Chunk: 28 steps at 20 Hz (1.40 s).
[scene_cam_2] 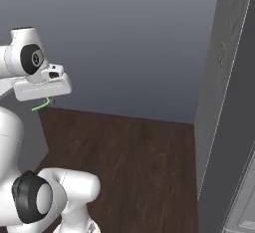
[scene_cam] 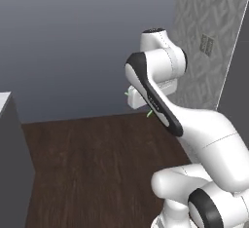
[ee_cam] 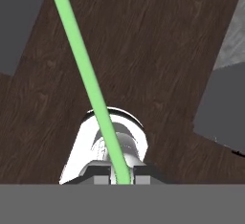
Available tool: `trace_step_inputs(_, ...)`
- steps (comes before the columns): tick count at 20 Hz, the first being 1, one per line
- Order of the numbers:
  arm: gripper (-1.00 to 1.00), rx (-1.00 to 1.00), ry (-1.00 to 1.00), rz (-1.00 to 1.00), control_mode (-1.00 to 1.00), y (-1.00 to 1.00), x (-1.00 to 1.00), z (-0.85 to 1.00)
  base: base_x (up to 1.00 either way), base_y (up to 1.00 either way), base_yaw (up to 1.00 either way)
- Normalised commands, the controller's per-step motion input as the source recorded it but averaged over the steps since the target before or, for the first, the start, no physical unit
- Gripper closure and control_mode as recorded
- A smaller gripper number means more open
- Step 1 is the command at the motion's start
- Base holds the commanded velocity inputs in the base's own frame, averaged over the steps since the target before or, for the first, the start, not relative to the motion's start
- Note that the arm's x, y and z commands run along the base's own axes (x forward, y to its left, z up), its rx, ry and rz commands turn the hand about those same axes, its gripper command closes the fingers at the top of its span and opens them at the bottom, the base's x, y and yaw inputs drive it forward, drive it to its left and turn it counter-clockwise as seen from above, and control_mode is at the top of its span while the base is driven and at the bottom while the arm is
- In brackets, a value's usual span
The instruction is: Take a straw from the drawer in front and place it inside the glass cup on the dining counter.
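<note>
You have the straw (ee_cam: 88,79) clenched in the tool (ee_cam: 120,174), its long axis running straight out from the fingertips over the dark wood floor (ee_cam: 158,50), so I judge you must bring it upright above the cup before lowering.

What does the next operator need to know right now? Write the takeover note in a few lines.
Gripper: shut on the thin light-green straw, which runs up and away from the fingertips in the hand view. Short green ends stick out beside the hand in the left base view and the right base view.
Surroundings: dark wooden floor below the raised hand, grey wall ahead.
Done: straw picked up and carried clear.
Left: find the dining counter with the glass cup, bring the straw over and drop it in.
</note>
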Motion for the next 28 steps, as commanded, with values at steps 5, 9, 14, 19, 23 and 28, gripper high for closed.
trace_step_inputs(5,1.0,0.0,0.0,0.0,1.0,0.0,0.0,0.0,1.0,0.26,0.0)
trace_step_inputs(9,1.0,0.0,0.0,0.0,1.0,0.0,0.0,0.0,1.0,0.19,0.02)
trace_step_inputs(14,1.0,0.0,0.0,0.0,1.0,0.0,0.0,0.0,1.0,0.11,0.26)
trace_step_inputs(19,1.0,0.0,0.0,0.0,1.0,0.0,0.0,0.0,1.0,0.01,0.51)
trace_step_inputs(23,1.0,0.0,0.0,0.0,1.0,0.0,0.0,0.0,1.0,0.0,0.64)
trace_step_inputs(28,1.0,0.0,0.0,0.0,1.0,0.0,0.0,0.0,1.0,-0.06,0.72)
